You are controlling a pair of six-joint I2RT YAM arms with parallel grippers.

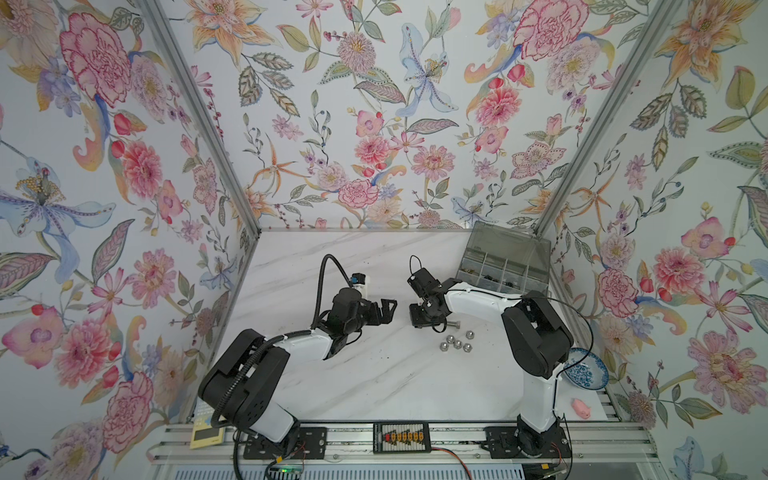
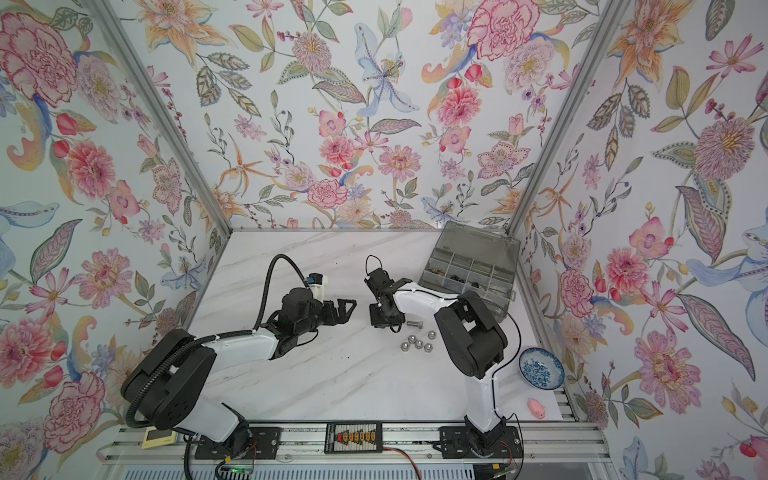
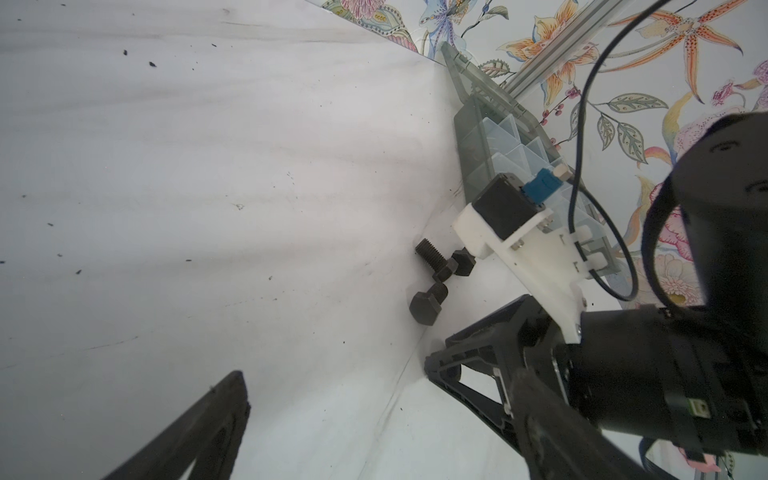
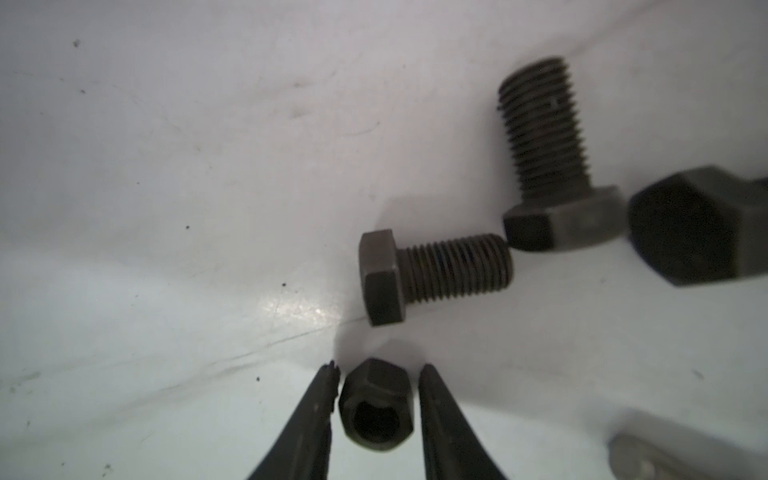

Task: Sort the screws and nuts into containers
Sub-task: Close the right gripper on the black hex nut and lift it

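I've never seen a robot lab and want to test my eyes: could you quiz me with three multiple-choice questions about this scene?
1. Where on the table is the blue-and-white bowl?
A. back left corner
B. right edge, towards the front
C. dead centre

2. How many silver nuts lie clustered together?
A. two
B. five
C. nine

3. The organiser box's lid is:
A. shut flat
B. lying detached on the table
C. standing open

Answers:
1 B: both top views show it by the right edge.
2 B: five shiny nuts can be counted.
3 C: the lid stands up behind the exposed compartments.
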